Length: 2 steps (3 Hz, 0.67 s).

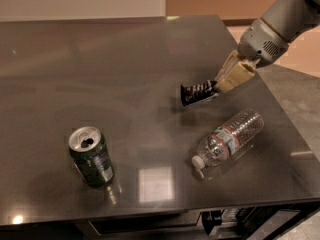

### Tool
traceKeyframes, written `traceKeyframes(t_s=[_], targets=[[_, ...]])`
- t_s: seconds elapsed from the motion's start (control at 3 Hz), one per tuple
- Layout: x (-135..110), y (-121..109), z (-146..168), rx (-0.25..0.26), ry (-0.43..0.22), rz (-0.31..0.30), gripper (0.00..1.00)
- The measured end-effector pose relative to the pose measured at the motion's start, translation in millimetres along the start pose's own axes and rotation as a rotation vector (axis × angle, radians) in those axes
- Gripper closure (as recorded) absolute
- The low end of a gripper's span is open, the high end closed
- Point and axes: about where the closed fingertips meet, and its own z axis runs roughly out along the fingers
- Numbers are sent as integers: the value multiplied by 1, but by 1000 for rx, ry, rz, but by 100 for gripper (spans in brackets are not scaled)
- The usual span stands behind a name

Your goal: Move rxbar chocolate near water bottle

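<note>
Gripper (218, 85) sits over the right part of the table (100, 64), clamped on the right-hand end of the rxbar chocolate (199, 92); the 2 tan fingers (235, 75) pinch the wrapper across its flat faces. The bar is just up and left of the water bottle (230, 138), near it but apart. Whether its free end rests on the surface or hangs just above cannot be told; a faint dark patch lies beneath it. Long axis of the bar runs roughly left to right in the camera view, with the free crimped end pointing left and a little down and the held end slightly higher. The bottle lies on its side, white cap (197, 161) toward the table's near edge and base toward the far right. A green soda can (91, 156) stands upright well apart on the left. Handling judgement: bar is light and thin, with a slick wrapper that can flex or pivot in an end grip; a hold nearer mid-length across the flat faces would resist twisting. The bottle looks free to roll if bumped, so set the bar down short of it.
</note>
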Motion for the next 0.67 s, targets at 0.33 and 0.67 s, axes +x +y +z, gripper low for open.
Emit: traceKeyframes(t_s=[0.33,0.67], targets=[[12,5,-6,9,19,-19,83],[19,8,-8,9,29,-37,59]])
